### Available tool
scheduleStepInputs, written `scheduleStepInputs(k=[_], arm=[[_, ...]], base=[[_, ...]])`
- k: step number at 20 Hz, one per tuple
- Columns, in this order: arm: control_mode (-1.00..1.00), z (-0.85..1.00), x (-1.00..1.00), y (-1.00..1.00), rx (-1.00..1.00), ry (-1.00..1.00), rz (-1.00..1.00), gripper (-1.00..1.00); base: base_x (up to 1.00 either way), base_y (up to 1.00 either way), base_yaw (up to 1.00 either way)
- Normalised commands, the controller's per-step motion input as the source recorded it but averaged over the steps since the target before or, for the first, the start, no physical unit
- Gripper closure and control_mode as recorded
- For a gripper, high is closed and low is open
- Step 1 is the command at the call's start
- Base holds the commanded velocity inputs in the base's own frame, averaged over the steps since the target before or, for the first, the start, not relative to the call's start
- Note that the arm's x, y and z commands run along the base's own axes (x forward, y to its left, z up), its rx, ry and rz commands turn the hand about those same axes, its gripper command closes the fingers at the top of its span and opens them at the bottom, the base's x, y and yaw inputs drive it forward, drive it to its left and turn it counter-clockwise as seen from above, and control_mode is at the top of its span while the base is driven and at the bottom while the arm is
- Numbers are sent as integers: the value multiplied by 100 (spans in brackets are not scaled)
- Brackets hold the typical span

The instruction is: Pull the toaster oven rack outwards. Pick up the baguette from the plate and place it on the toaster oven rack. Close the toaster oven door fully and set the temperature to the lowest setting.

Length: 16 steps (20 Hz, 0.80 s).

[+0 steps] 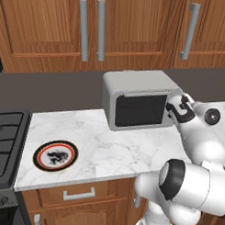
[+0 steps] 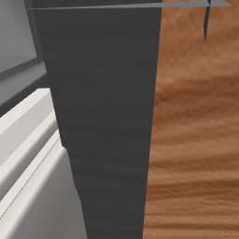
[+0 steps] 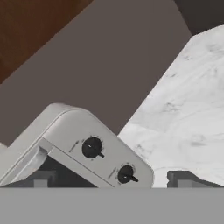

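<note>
The light-grey toaster oven point(image 1: 133, 83) stands at the back of the marble counter point(image 1: 108, 148). Its door point(image 1: 141, 110) with the dark glass is up and shut, so the rack is hidden behind it. My gripper point(image 1: 173, 110) hovers at the oven's right front, open and holding nothing. In the hand view its fingertips point(image 3: 41, 179) straddle the oven's control panel, with the upper knob point(image 3: 92, 147) and the lower knob point(image 3: 126, 174) just ahead. The plate point(image 1: 55, 155) lies near the counter's left front with nothing on it. The baguette is out of view.
A black stove top point(image 1: 5, 138) borders the counter on the left. Wooden wall cabinets point(image 1: 103, 26) with long grey handles hang above the oven. Bare marble point(image 3: 192, 109) stretches to the oven's right. The right base view is close against a dark panel point(image 2: 107, 116) and wood point(image 2: 196, 140).
</note>
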Motion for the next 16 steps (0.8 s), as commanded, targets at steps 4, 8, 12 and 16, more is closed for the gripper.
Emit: scheduleStepInputs(k=[4,8,12,16], arm=[[-100,25,-15,-38,-22,30,3,-100],[-100,8,-13,-6,-28,29,2,-100],[-100,0,-7,0,-26,17,1,-100],[-100,-3,0,0,-9,4,3,-100]], base=[[0,0,0],[0,0,0],[0,0,0],[0,0,0]])
